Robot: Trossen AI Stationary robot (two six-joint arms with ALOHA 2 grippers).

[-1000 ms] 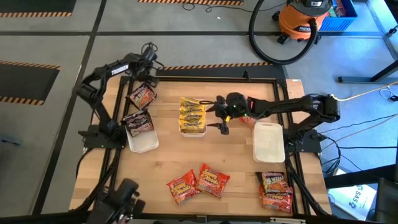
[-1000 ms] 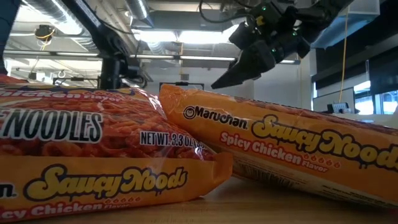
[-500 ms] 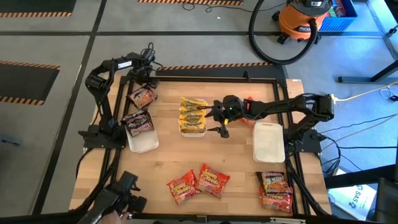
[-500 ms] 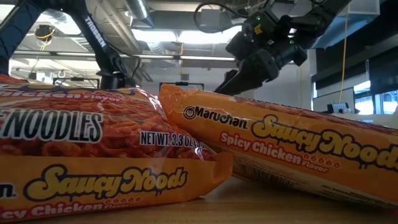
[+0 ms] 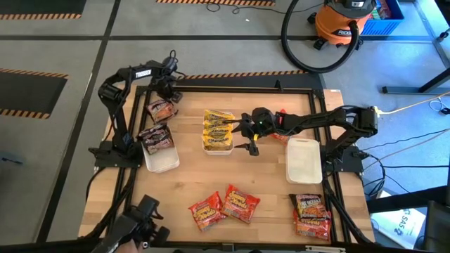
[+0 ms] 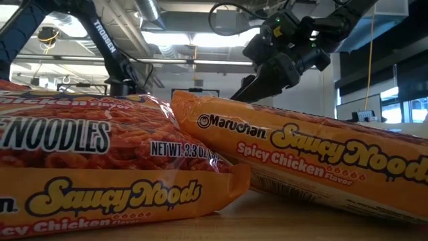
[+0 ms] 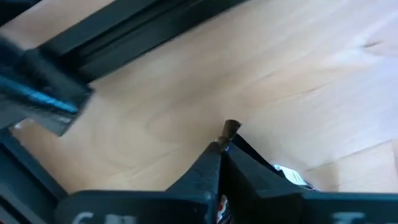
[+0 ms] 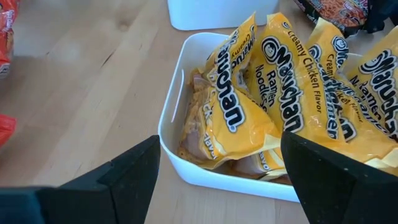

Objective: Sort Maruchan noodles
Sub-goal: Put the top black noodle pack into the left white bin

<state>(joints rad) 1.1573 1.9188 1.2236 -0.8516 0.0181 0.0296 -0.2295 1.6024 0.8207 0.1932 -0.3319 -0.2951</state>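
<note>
At the table's far left, a dark Maruchan packet [image 5: 160, 111] lies on the wood, and my left gripper [image 5: 164, 100] stands over its far end, shut on it. A second dark packet [image 5: 156, 138] rests on the far rim of a white tray [image 5: 162, 160]. Several yellow packets [image 8: 280, 106] fill the middle tray [image 8: 171, 124]. My right gripper [image 5: 249, 135] hangs open just to the right of that tray, holding nothing. Red-orange packets [image 5: 225, 205] lie near the front edge. My left gripper pinches the dark packet's crimped far edge [image 7: 229, 127] between its two fingertips, coming from above and pointing down. Only a sliver of the edge shows past the fingers. The rest of the packet [image 7: 277, 171] lies flat on the table.
A white tray [image 5: 304, 160] stands at the right. More red-orange packets [image 5: 311, 214] lie at the near right corner, and one [image 5: 281, 135] sits under my right arm. The black frame rail [image 7: 124, 28] runs close behind the left gripper.
My left gripper has come down onto the far end of the dark packet at the table's far left, tipping to point straight down. The packet has stayed where it was.
</note>
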